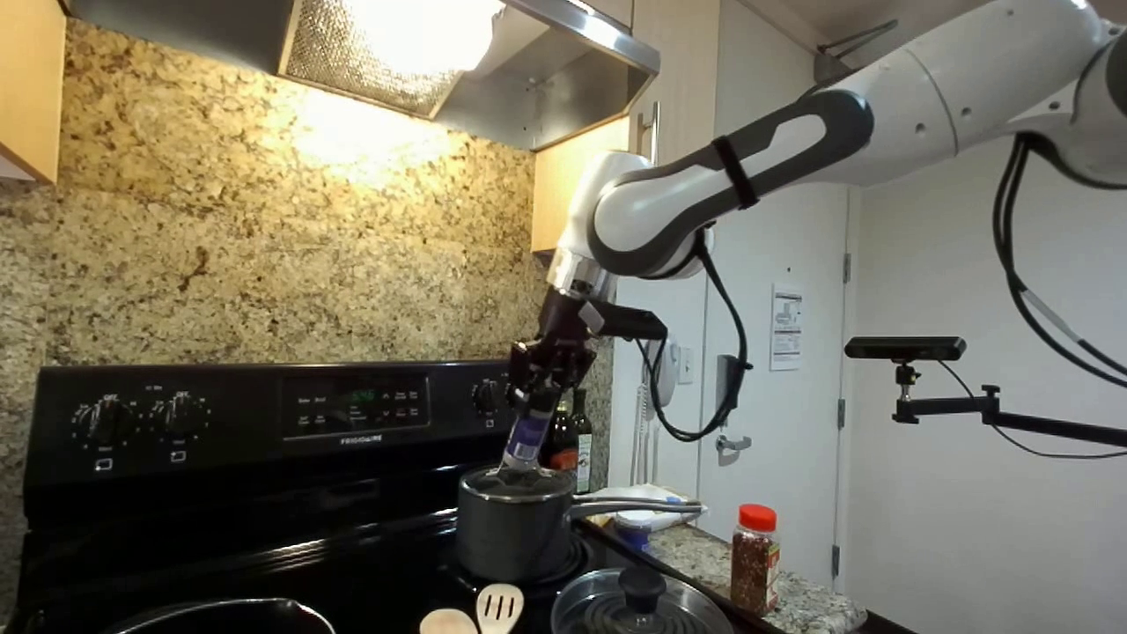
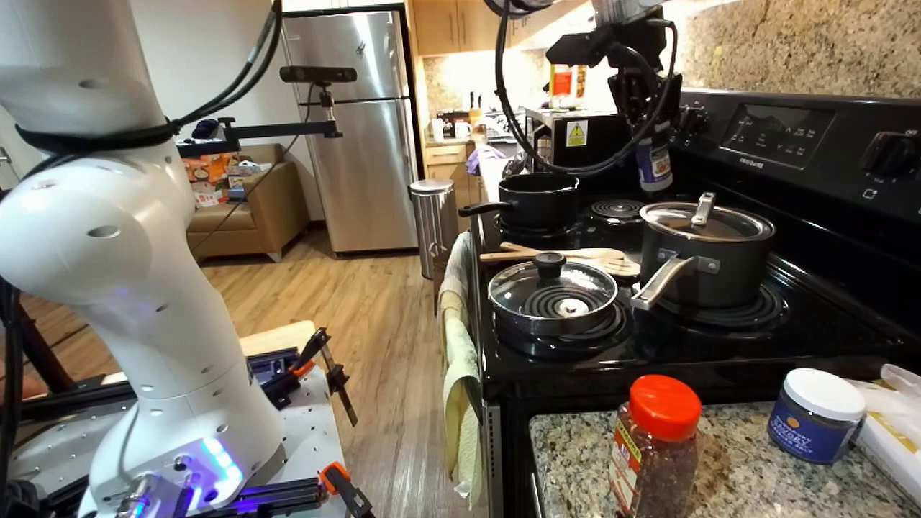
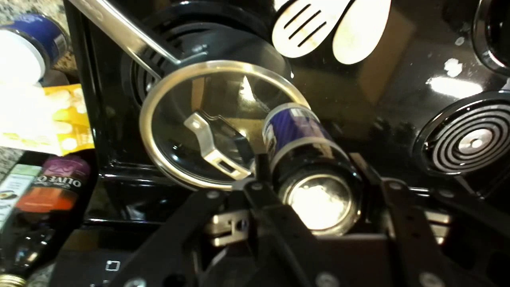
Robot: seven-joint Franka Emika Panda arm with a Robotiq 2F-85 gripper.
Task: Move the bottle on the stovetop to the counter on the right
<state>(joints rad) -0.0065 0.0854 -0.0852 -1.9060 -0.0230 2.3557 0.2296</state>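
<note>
The bottle [image 3: 293, 127] is in the air over the stovetop [image 2: 691, 356], tilted, held on both sides by the gripper [image 3: 312, 169]. In the wrist view its far end overlaps the rim of the covered pot [image 2: 727, 270]; in an exterior view it hangs higher than the pot and apart from it. A saucepan [image 2: 540, 201] stands on the stovetop, and between it and a glass lid [image 2: 575, 291] lie a spoon [image 3: 360, 34] and a slotted turner [image 3: 301, 21]. The counter [image 2: 575, 460] lies beside the stovetop; on it stand a red-lidded jar [image 2: 658, 442] and a blue jar [image 2: 806, 429], apart. In an exterior view, dark bottles [image 1: 583, 440] show beyond the pot.
</note>
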